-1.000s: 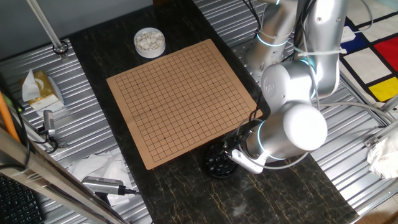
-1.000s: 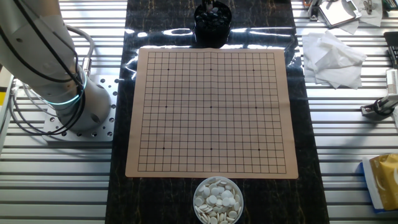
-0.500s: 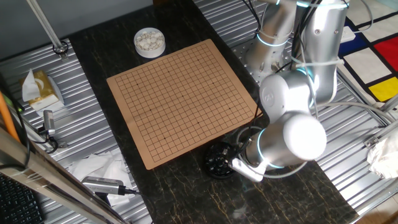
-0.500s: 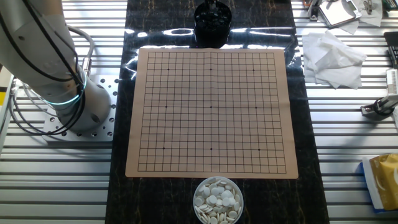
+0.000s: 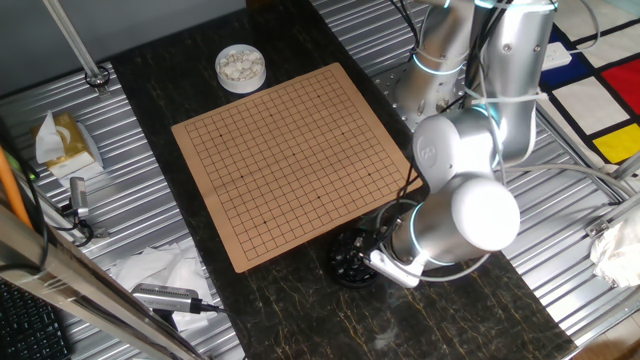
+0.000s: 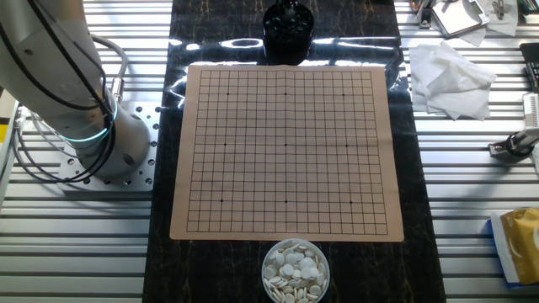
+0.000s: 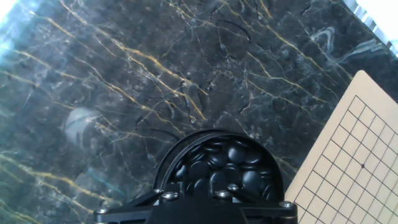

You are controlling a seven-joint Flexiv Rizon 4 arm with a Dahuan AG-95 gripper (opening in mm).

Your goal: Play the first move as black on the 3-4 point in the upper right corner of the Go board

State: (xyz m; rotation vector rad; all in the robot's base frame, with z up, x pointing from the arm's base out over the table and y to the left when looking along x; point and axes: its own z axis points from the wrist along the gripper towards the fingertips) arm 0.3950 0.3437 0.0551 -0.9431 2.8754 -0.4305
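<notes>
Two bowls (image 6: 287, 29) (image 6: 294, 268) flank the bare board (image 6: 286, 151).

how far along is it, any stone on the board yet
Nothing is placed: the board has no stones on it. In hand: the gripper sits right over the bowl of black stones, going for one; the jaws are mostly out of frame, so a grasp can't be confirmed. Left: lift a stone and set it at the corner point.
</notes>
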